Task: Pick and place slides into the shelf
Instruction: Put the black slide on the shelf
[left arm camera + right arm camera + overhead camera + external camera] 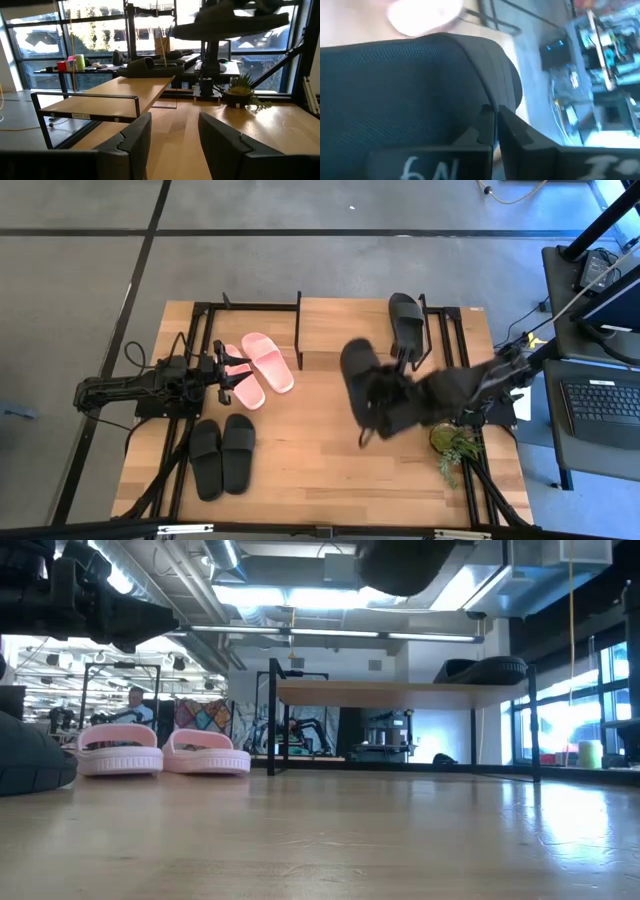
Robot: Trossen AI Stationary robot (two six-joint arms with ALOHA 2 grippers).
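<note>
My right gripper (385, 398) is shut on a black slide (358, 375), held high over the table's middle, just in front of the shelf (345, 330). The low view shows this slide (405, 565) well above the shelf board (400, 693). Another black slide (405, 315) lies sole-down on the board's right end. The pink pair (255, 365) and a black pair (222, 452) rest flat on the table's left part. My left gripper (172, 135) is open and level, next to the pink pair, touching nothing. My right gripper holds the black slide by its wide meshed strap (470, 100), pinched between the two fingers (520, 135), which stand almost together. The slide (405, 565) is lifted clear of the table and roughly level. The fingers hide the exact place of contact.
A small potted plant (455, 448) stands near the table's right near edge, below my right arm. The shelf board (115, 95) is bare from its left end to its middle. Bare tabletop (310, 450) lies between the black pair and the plant. A desk with a keyboard (595, 405) stands off the table's right.
</note>
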